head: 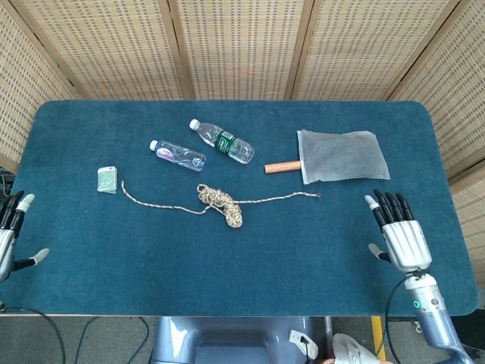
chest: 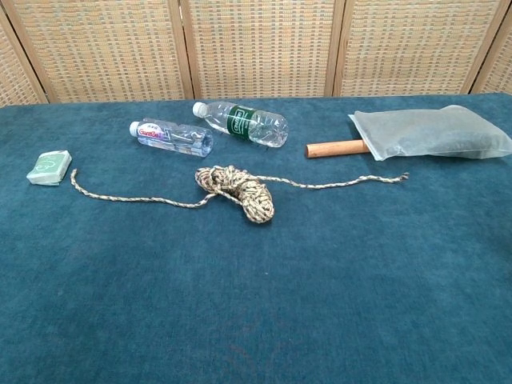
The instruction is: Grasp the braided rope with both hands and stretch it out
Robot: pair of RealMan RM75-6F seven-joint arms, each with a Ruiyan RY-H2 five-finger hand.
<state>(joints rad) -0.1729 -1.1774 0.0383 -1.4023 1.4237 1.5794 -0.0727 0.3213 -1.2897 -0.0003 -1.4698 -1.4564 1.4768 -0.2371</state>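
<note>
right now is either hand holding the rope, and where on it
Nothing is held. The left hand and right hand are open, away from the braided rope lying slack on the table.

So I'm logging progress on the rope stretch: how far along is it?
Done: both loose ends of the braided rope trail out sideways on the table. In hand: nothing; the left hand and right hand sit open near the table's side edges, clear of the rope. Left: the middle is bunched in a tangle and the ends lie slack and wavy, so it isn't stretched straight.
</note>
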